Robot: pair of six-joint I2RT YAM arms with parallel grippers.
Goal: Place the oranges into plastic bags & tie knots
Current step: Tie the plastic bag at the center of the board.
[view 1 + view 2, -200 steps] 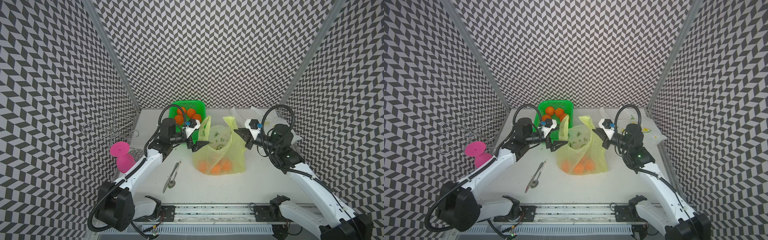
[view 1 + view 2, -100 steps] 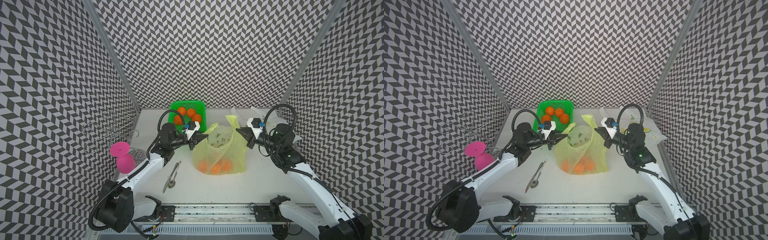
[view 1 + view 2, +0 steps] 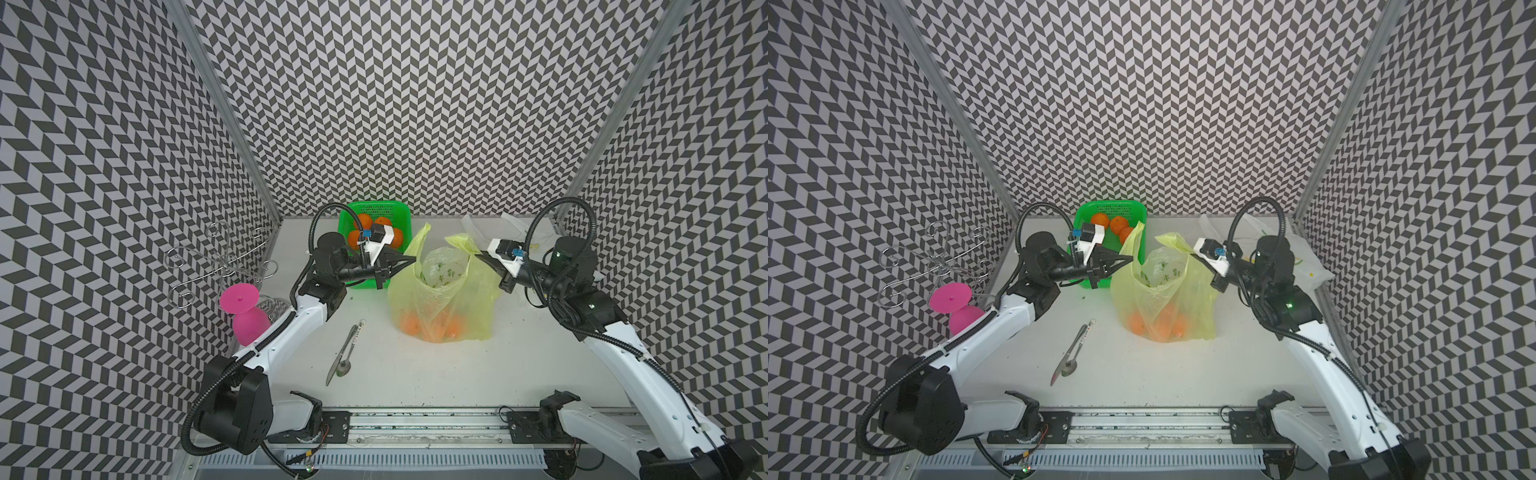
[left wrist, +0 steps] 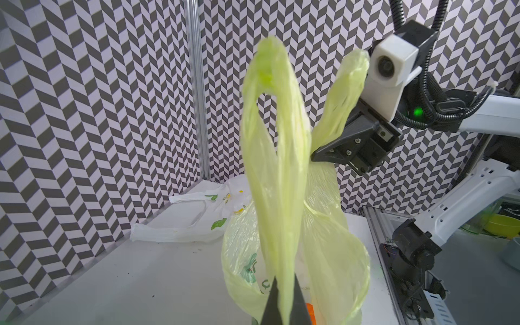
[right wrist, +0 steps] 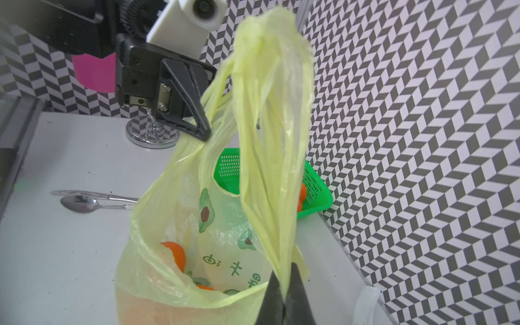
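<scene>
The left gripper (image 3: 410, 260) is pinching one handle (image 4: 278, 168) of the yellow-green bag (image 3: 440, 299), and the right gripper (image 3: 480, 257) is clamping the other handle (image 5: 270, 112). The bag is standing on the table (image 3: 415, 374) just beside the green basket (image 3: 353, 210), holding several oranges (image 3: 415, 325). More are sitting in the basket. The white bag (image 4: 180, 233) is lying flat near the back wall.

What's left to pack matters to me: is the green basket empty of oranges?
No, in a top view several oranges lie inside the green basket at the back of the table.
</scene>
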